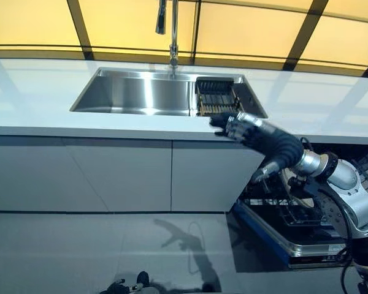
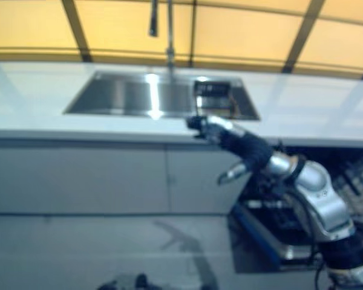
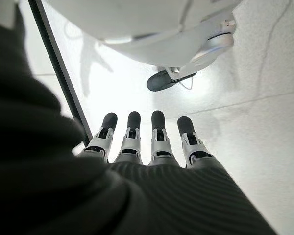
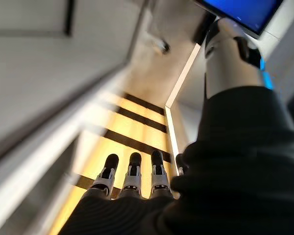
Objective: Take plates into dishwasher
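A: Right hand [image 1: 236, 127] — pose?
B: Arm reaches up from lower right, hand raised at the front edge of the white counter [image 1: 43, 98], just by the sink's [image 1: 135, 92] right end. Fingers [image 4: 132, 171] straight, relaxed, holding nothing.
A: Left hand [image 3: 152, 147]?
B: In its own wrist view, and at the bottom edge of the left eye view. Fingers out straight, pointing at pale floor [image 3: 264, 122], nothing in it.
A: Plates?
B: Can't make any out for sure. One dark rack [image 1: 216, 98] sits in the sink's right part — contents too small to tell. One dishwasher [image 1: 294, 220] is open at lower right, lower basket pulled out under the arm; what's in it isn't clear either.
A: Other counts?
B: One sink, one tap [image 1: 172, 30] behind it, one row of pale cabinet fronts [image 1: 110, 174] below the counter.
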Robot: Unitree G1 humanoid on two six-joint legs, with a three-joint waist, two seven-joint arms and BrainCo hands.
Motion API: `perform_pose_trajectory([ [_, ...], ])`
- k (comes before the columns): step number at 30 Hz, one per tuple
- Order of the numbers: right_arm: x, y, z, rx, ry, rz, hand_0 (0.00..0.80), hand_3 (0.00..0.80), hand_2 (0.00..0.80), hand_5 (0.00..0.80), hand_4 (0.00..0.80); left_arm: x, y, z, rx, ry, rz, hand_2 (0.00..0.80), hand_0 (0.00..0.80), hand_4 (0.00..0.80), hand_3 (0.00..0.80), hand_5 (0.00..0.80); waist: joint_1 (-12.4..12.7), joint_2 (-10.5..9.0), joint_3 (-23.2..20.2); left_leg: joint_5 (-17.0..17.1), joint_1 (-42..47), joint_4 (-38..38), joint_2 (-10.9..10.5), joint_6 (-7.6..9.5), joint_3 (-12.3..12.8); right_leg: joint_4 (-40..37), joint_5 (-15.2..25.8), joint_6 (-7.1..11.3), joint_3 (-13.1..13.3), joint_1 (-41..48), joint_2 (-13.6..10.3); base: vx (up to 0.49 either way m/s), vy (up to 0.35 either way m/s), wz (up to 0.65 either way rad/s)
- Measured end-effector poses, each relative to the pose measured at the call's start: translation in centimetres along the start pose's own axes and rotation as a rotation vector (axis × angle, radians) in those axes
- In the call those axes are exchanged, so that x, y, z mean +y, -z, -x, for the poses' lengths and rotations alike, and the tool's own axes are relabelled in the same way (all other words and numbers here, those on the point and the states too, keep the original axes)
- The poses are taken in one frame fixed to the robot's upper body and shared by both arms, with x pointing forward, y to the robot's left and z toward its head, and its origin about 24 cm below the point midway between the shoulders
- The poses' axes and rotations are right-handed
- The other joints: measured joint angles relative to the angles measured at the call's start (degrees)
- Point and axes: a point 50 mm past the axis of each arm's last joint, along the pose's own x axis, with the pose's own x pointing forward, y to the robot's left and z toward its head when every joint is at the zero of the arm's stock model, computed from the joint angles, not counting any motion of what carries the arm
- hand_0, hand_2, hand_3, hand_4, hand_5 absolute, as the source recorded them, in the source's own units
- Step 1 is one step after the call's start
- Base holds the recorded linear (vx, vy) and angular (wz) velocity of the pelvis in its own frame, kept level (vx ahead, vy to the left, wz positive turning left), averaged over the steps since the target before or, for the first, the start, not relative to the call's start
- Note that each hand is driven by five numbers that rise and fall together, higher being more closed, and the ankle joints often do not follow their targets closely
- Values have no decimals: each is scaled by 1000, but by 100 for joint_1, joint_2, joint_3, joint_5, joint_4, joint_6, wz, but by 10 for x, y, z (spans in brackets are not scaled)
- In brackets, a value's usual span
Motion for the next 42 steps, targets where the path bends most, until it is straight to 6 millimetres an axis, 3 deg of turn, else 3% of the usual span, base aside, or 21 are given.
perform_pose_trajectory([
  [2,-5,15,12,144,25,25,0,0,0,0,0,3,2,0,2,-5,-2,0,0,0,0,0,0,7,5,0,18,4,-26,-1,-1,-1,-14,-11,2,29,-27,-3,-7,5],
  [4,-12,44,40,357,106,-21,0,0,0,0,0,9,3,1,-3,-16,-9,0,0,0,0,0,-36,-4,40,-20,26,7,-76,-44,30,0,-31,26,32,26,-76,12,14,-2],
  [7,-18,71,76,464,314,-112,0,0,0,0,0,13,8,2,4,-25,-12,0,0,0,0,0,-160,-6,109,-22,86,-49,-143,-42,79,-1,-37,99,115,40,-119,55,36,-6],
  [11,-27,102,126,360,940,-270,0,0,0,0,0,11,11,3,4,-21,-10,0,0,0,0,0,-428,34,215,-83,218,-68,-176,-17,238,-4,-54,135,257,74,-163,49,63,-18],
  [12,-25,112,136,310,1129,-317,0,0,0,0,0,8,9,3,-2,-14,-8,0,0,0,0,0,-476,80,245,-103,247,-68,-174,-16,295,-5,-52,139,308,71,-167,77,106,-20],
  [16,-11,136,164,299,1527,-397,0,0,0,0,0,4,-5,0,-36,-1,-21,0,0,0,0,0,-635,175,317,-128,334,-71,-172,-21,355,-6,-53,142,362,122,-171,75,71,-9],
  [17,-4,144,179,320,1693,-424,0,0,0,0,0,3,-14,-1,-59,6,-45,0,0,0,0,0,-634,218,322,-141,365,-87,-171,-26,383,-7,-56,146,380,142,-177,73,40,-6],
  [21,10,157,210,374,2021,-458,0,0,0,0,0,0,-20,-2,-72,20,-77,0,0,0,0,0,-607,269,305,-166,405,-95,-163,-44,415,-7,-58,144,407,158,-188,95,38,-4],
  [24,32,169,232,466,2291,-485,0,0,0,0,0,-2,-17,-2,-52,29,-101,0,0,0,0,0,-595,291,294,-169,405,-95,-164,-44,413,-7,-59,143,411,154,-191,103,40,-1],
  [28,66,186,247,638,2484,-518,0,0,0,0,0,-5,-16,-2,-47,42,-132,0,0,0,0,0,-536,365,249,-173,385,-97,-175,-40,409,-7,-65,141,406,116,-206,69,39,0],
  [33,87,192,260,778,2595,-502,0,0,0,0,0,-11,-17,-1,-57,71,-173,0,0,0,0,0,-422,529,124,-181,313,-95,-216,-23,408,-7,-83,138,391,31,-250,96,92,-1],
  [39,108,205,263,862,2597,-623,0,0,0,0,0,-13,-18,-1,-61,95,-182,0,0,0,0,0,-340,553,98,-211,322,-96,-293,20,420,-5,-71,217,423,26,-331,111,113,-1],
  [42,113,213,260,895,2513,-726,0,0,0,0,0,-12,-24,0,-80,98,-188,0,0,0,0,0,-280,531,102,-229,322,-99,-364,51,441,7,-63,269,445,8,-395,75,179,-3],
])
